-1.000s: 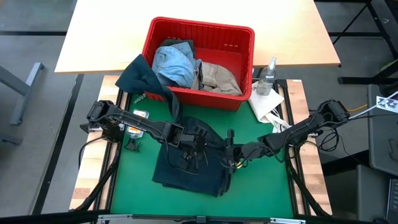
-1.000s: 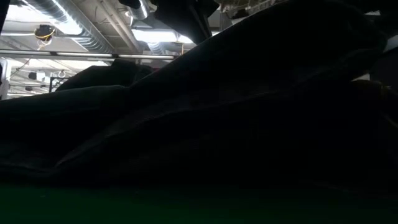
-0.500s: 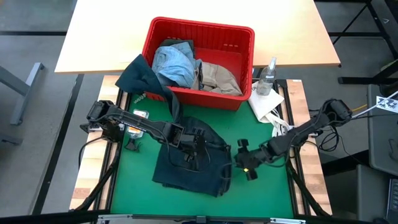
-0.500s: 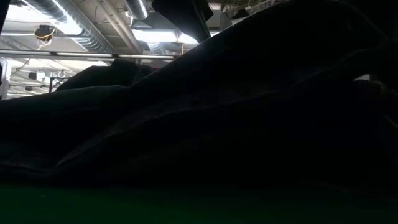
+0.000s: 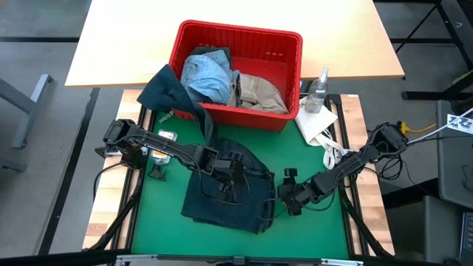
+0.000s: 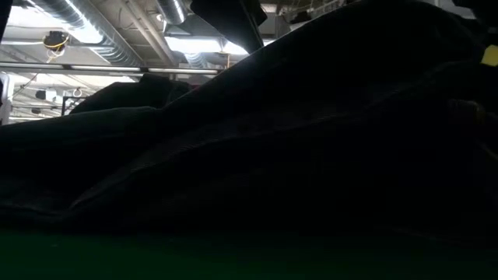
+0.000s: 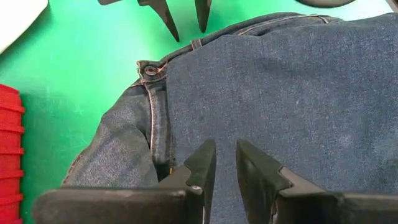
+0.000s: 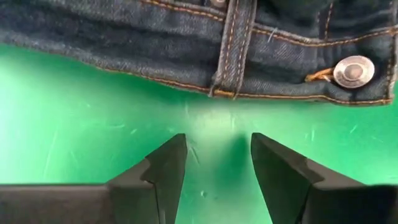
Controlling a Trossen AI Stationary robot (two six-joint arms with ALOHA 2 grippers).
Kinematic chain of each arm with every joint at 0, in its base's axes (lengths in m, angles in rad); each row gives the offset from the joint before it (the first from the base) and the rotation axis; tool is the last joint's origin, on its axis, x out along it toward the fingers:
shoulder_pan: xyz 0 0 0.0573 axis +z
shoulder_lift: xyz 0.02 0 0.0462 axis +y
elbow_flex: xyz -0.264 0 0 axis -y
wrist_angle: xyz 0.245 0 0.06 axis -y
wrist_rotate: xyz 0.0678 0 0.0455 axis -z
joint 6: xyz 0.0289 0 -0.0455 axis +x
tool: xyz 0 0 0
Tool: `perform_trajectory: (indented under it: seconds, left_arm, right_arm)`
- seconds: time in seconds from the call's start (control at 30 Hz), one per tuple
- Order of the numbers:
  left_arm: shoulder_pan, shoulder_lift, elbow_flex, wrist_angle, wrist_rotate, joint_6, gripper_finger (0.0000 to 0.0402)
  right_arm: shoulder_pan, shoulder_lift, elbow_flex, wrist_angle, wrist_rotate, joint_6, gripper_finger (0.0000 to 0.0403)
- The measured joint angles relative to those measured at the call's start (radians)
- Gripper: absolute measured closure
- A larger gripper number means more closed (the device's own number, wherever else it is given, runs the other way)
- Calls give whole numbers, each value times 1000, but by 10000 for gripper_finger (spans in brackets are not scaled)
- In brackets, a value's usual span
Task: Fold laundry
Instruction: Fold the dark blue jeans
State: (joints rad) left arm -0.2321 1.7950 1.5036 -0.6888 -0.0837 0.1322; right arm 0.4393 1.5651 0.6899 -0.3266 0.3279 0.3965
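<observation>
The dark navy jeans (image 5: 225, 193) lie folded on the green mat and fill the low view (image 6: 311, 140). My left gripper (image 5: 233, 177) stands over their middle with its fingers pointing down and only a narrow gap between them (image 7: 222, 155), beside the waistband's button (image 7: 150, 70). My right gripper (image 5: 287, 195) is low over the mat just right of the jeans. It is open (image 8: 217, 155) and faces the waistband edge and its metal button (image 8: 353, 71). Light blue denim (image 5: 205, 75) and a beige khaki piece (image 5: 260, 91) lie in the basket. A dark navy piece (image 5: 165, 91) hangs over the basket's left front corner. My left gripper comes at the jeans from above, with its fingertips (image 7: 205, 152) down at the top layer (image 7: 261, 87) next to the waistband. No fold shows between the fingers. Whether they press on or pinch the cloth, I cannot tell.
The red basket (image 5: 240, 31) stands at the mat's far edge. A spray bottle (image 5: 318, 90) and a white cloth (image 5: 318, 125) sit to its right, and small tags (image 5: 165, 135) lie on the left of the mat. Bare green mat (image 5: 318, 222) shows right of the jeans and nearer.
My right gripper has drawn back from the jeans' right edge toward the table's right and near side, and now sits low on the mat beside them. The jeans and my left gripper have kept still.
</observation>
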Motion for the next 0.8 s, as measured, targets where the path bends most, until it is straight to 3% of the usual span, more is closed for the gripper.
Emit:
perform_trajectory:
  seconds: [0.3,0.43,0.8]
  left_arm:
    - [1,1,19,0,-7,-50,342]
    - [1,1,54,1,-8,-51,342]
    - [1,1,109,-20,-8,-106,342]
  right_arm:
    - [-2,44,-2,226,104,-10,217]
    - [-16,44,-2,377,123,-89,217]
    - [-169,44,-2,832,-29,-374,217]
